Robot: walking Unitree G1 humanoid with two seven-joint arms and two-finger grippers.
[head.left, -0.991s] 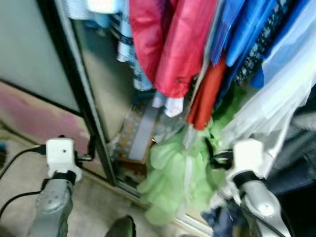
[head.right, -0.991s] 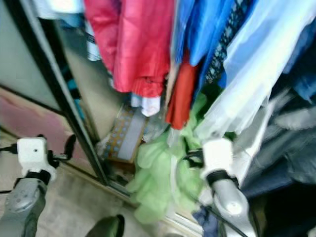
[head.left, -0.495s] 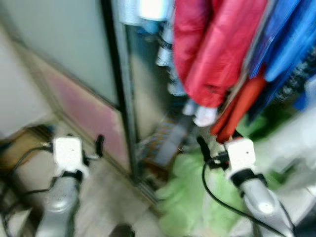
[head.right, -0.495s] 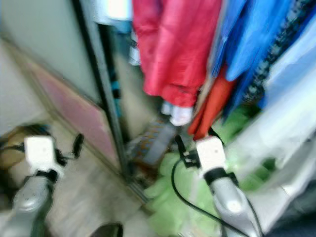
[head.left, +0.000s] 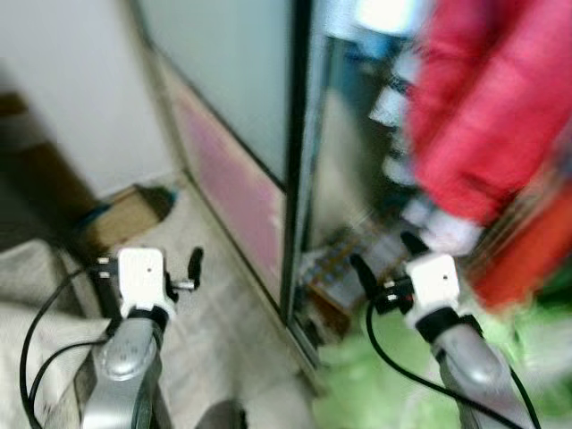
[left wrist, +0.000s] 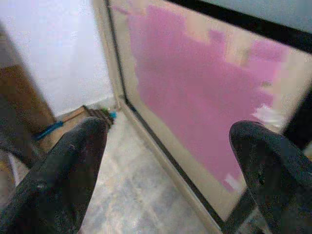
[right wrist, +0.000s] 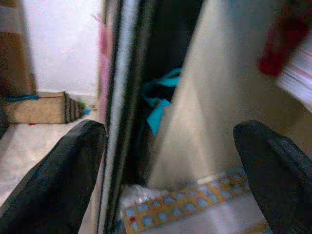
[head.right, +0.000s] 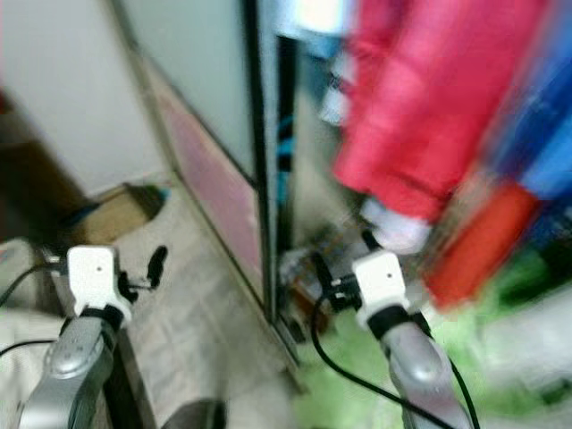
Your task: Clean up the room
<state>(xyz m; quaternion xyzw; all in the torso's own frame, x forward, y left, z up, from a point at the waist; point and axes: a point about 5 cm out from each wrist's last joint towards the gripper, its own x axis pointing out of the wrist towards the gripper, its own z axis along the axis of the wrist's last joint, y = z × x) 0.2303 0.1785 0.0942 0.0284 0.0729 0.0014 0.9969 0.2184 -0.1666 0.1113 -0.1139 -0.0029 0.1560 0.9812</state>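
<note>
Red jacket (head.left: 487,134) hangs beside wardrobe frame (head.left: 295,179); both grippers (left wrist: 165,170) (right wrist: 170,170) gape empty

Motion smears the head views. The red coat (head.left: 487,125) on the right is a streaked mass cut off by the top and right edges. The green heap (head.left: 393,393) near the right is shapeless blur. The patterned box (right wrist: 195,207) inside the wardrobe is partly hidden behind the right gripper. At far left, a brown box (head.left: 125,214) is too soft to identify.
</note>
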